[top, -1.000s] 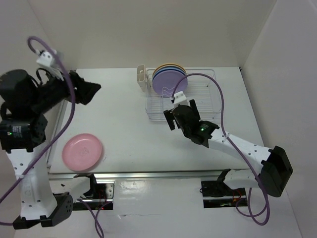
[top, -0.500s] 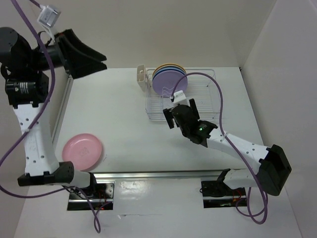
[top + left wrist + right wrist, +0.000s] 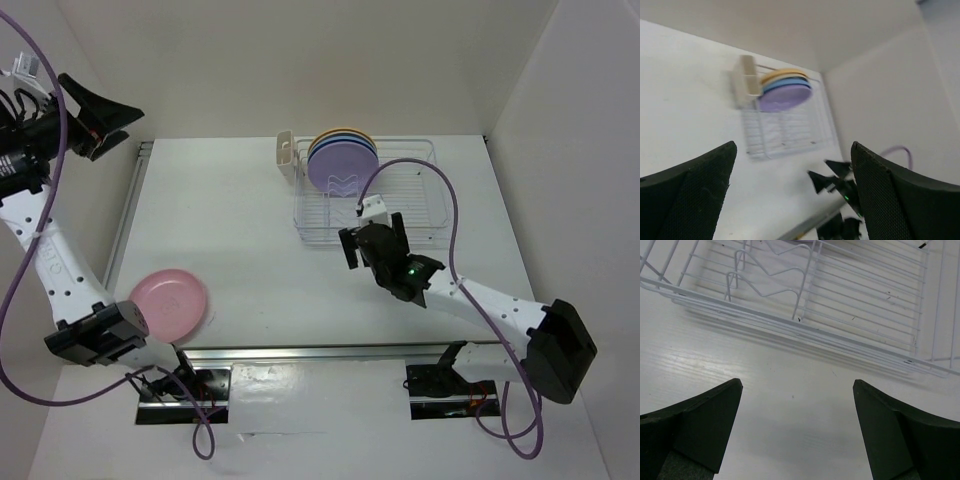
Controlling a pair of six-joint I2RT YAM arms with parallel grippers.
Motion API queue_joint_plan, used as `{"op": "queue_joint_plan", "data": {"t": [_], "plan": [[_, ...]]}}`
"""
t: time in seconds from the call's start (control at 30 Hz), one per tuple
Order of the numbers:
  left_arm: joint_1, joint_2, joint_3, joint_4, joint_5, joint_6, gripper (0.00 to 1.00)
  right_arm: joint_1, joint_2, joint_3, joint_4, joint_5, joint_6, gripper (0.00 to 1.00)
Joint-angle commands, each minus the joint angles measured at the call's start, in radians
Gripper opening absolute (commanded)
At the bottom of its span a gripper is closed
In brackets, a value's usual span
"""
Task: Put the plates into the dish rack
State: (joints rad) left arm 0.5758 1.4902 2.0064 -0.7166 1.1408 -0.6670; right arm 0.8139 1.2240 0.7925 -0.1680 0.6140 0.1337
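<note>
We count five plates point(image 3: 341, 170), four standing in our one dish rack point(image 3: 405, 205) and one pink plate point(image 3: 168, 303) flat on the table point(image 3: 240, 240), one cutlery holder point(image 3: 286, 155), one left gripper point(image 3: 793, 149), one right gripper point(image 3: 797, 384).

The left arm point(image 3: 50, 260) stands reared up tall from its base at the near left, its white link climbing steeply to a dark wrist held high and far out to the left. The left gripper point(image 3: 128, 125) points off to the right, jaws spread wide, and its own camera shows nothing between the two black fingers point(image 3: 690, 195).

The right arm point(image 3: 500, 310) lies low, stretched from its base at the near right forward and across toward the middle, elbow sharply bent, a small green light glowing on the wrist. The right gripper point(image 3: 370, 232) aims away from the bases and tilts downward, jaws parted and empty-handed.
</note>
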Motion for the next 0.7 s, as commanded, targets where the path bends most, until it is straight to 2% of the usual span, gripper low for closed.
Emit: {"op": "queue_joint_plan", "data": {"t": [0.0, 0.1, 0.13, 0.17, 0.2, 0.23, 0.27, 0.33, 0.37, 0.4, 0.47, 0.5, 0.57, 0.63, 0.67], "plan": [[-0.005, -0.030, 0.127, -0.286, -0.404, 0.213, 1.00, -0.028, -0.080, -0.028, 0.064, 0.006, 0.040, 1.00], [-0.005, -0.137, 0.080, -0.360, -0.695, 0.231, 1.00, -0.053, -0.092, -0.029, 0.064, -0.005, 0.050, 1.00], [-0.005, -0.180, -0.034, -0.371, -0.770, 0.231, 1.00, -0.064, -0.103, -0.029, 0.064, -0.016, 0.050, 1.00], [-0.020, -0.229, -0.123, -0.371, -0.947, 0.213, 1.00, -0.064, -0.103, -0.029, 0.064, -0.016, 0.050, 1.00], [-0.021, -0.346, -0.232, -0.357, -1.046, 0.184, 1.00, -0.073, -0.112, -0.019, 0.053, -0.029, 0.061, 1.00], [-0.031, -0.411, -0.482, -0.344, -1.155, 0.169, 1.00, -0.073, -0.112, -0.019, 0.053, -0.039, 0.061, 1.00], [-0.031, -0.476, -0.612, -0.322, -1.331, 0.140, 1.00, -0.073, -0.112, -0.006, 0.041, -0.052, 0.061, 1.00], [-0.031, -0.621, -0.891, -0.273, -1.400, 0.093, 1.00, -0.073, -0.122, 0.004, 0.030, -0.066, 0.070, 1.00], [-0.031, -0.655, -0.958, -0.245, -1.411, 0.067, 1.00, -0.073, -0.123, 0.004, 0.030, -0.079, 0.070, 1.00], [-0.031, -0.656, -0.939, -0.270, -1.423, 0.070, 1.00, -0.073, -0.135, 0.004, 0.021, -0.079, 0.070, 1.00], [-0.031, -0.583, -0.917, -0.199, -1.414, 0.116, 1.00, -0.073, -0.146, 0.004, 0.012, -0.070, 0.070, 1.00], [-0.031, -0.541, -0.896, -0.208, -1.446, 0.116, 1.00, -0.073, -0.146, 0.004, 0.012, -0.069, 0.070, 1.00], [-0.046, -0.464, -0.856, -0.169, -1.498, 0.213, 1.00, -0.073, -0.156, 0.004, 0.002, -0.069, 0.070, 1.00], [-0.057, -0.394, -0.831, -0.129, -1.605, 0.236, 1.00, -0.073, -0.165, 0.004, -0.027, -0.069, 0.081, 1.00], [-0.057, -0.369, -0.816, -0.106, -1.606, 0.268, 1.00, -0.073, -0.166, 0.004, -0.027, -0.060, 0.081, 1.00]]}}
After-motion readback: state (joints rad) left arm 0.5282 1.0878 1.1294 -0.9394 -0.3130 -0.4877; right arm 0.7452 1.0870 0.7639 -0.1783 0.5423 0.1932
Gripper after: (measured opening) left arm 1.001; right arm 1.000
